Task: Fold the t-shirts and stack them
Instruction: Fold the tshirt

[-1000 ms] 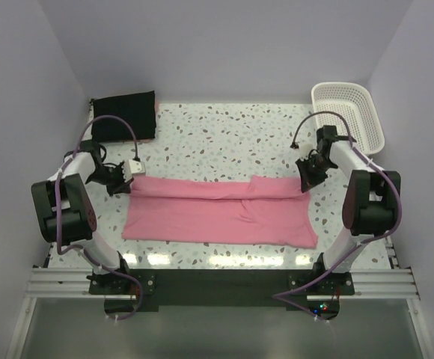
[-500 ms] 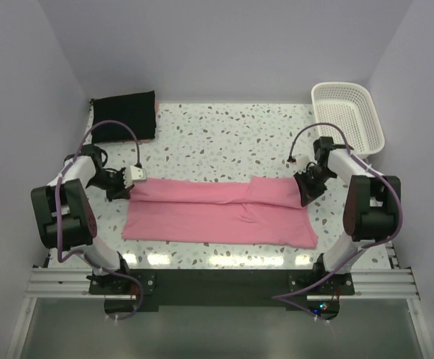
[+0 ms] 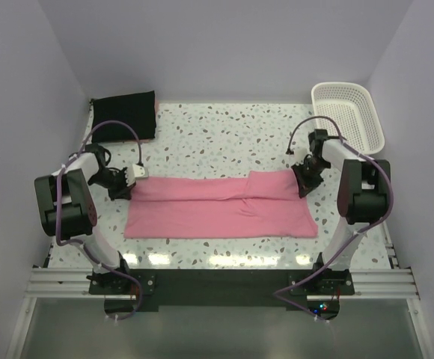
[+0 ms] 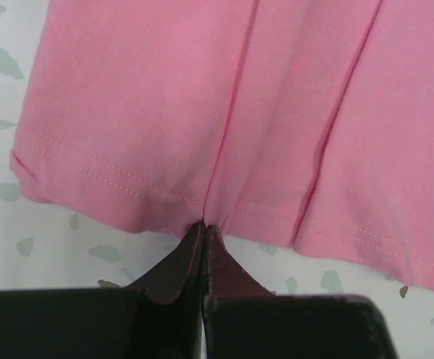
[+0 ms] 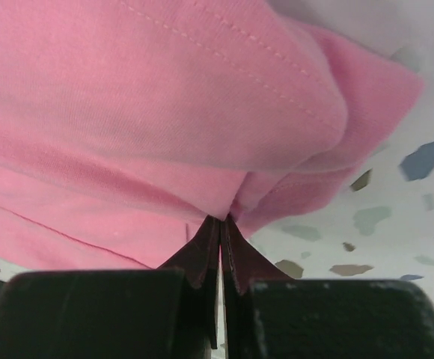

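The left gripper (image 3: 129, 188) and right gripper (image 3: 301, 187) are each clamping an end of the plain pink soft-fabric t-shirt (image 3: 217, 213) mid-frame, apparently folding it lengthwise. The next move is probably calling for matched travel.

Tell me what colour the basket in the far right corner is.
White; the basket shows best in the top external view.

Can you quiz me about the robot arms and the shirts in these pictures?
1. True or false: the left pincer and the right pincer are both shut on the pink t-shirt.
2. Where does the white lattice basket sit? A) far right corner B) far left corner C) on the pink t-shirt
3. Fill in: the folded black garment lies at the far ___ corner of the table.
Key: 1 true; 2 A; 3 left.
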